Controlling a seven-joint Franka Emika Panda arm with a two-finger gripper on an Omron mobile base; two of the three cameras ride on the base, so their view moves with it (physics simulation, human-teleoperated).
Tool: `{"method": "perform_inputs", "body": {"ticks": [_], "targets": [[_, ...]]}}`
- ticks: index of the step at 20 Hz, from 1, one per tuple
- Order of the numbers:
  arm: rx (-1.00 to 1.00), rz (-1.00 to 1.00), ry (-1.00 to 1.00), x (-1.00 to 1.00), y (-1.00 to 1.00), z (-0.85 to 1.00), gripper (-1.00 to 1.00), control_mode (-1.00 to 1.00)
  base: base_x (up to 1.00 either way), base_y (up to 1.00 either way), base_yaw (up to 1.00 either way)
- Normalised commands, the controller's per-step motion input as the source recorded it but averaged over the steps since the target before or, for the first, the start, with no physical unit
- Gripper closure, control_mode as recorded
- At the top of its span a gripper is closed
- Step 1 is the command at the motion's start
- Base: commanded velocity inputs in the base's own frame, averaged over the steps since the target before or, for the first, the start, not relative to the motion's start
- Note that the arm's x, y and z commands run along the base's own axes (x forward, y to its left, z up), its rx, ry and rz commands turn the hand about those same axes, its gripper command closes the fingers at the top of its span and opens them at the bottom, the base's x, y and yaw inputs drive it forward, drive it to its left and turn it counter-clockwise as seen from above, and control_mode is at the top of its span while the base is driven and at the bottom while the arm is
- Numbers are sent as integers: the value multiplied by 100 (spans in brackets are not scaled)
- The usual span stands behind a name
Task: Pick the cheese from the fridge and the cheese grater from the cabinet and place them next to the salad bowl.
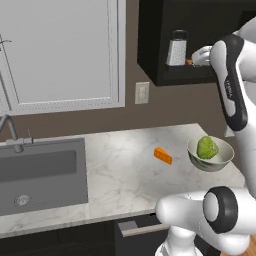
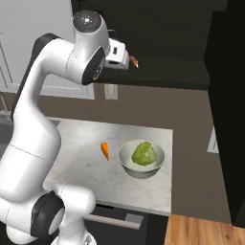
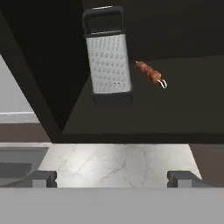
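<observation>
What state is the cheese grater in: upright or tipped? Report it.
Upright. The cheese grater stands on its wide base on the cabinet floor, black handle on top, beside a skewer.

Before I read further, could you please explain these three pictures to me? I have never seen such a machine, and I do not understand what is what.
It is a simulated kitchen with a white robot arm. Two cameras look from behind the arm, left and right; the third sits on its hand. On the marble counter lie the cheese and the salad bowl. In the open dark cabinet the cheese grater stands beside a skewer. The gripper is open, holding nothing, pointed at the grater.
</observation>
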Motion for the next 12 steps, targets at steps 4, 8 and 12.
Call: {"method": "perform_inputs", "body": {"ticks": [4, 8, 12], "targets": [[0, 22, -25, 17, -9, 1, -100, -100, 0, 0, 0], [0, 19, -31, 18, 0, -1, -100, -100, 0, 0, 0], [0, 7, -14, 31, 1, 1, -100, -100, 0, 0, 0]]}}
